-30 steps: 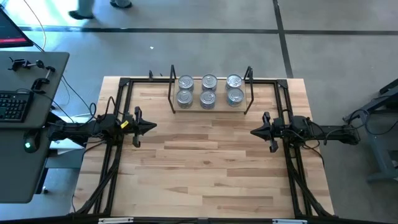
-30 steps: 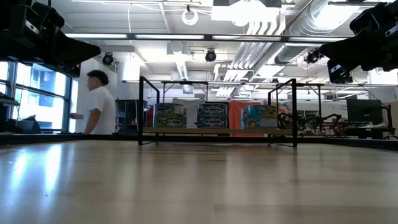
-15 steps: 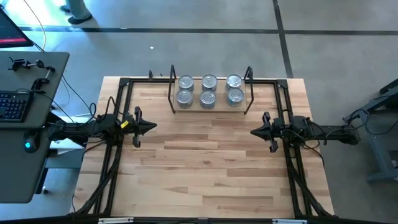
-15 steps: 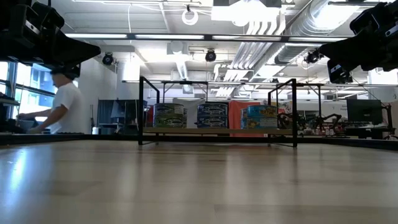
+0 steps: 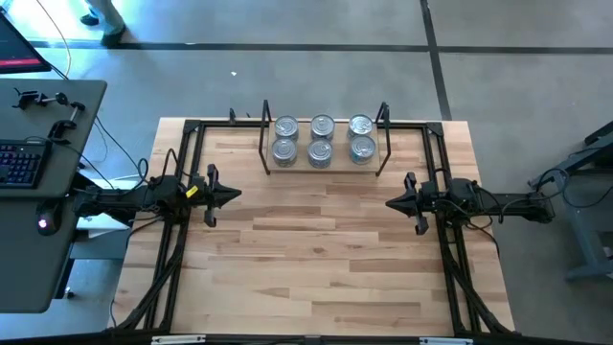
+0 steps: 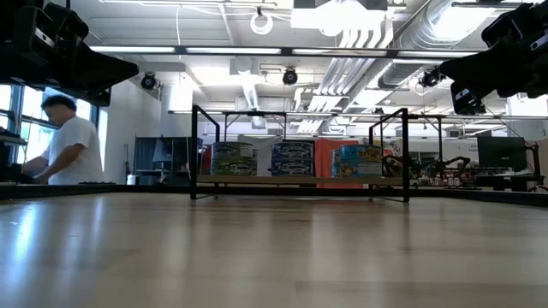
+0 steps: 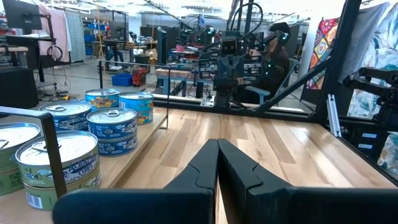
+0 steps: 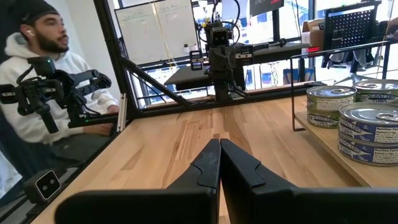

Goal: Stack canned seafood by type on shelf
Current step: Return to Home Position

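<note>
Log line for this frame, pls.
state: arms parked apart | left hand: shut, empty, over table left side | right hand: shut, empty, over right side | tins: six stacks, two rows of three, on shelf

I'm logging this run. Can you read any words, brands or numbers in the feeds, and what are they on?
Little reads clearly in any view.
Printed wrappers on the flat round silver-lidded tins on the wooden-board wire shelf: "Nutrition Facts" is there, the rest too blurred to read.
The white wall board beyond the table: handwriting, too small to read.
</note>
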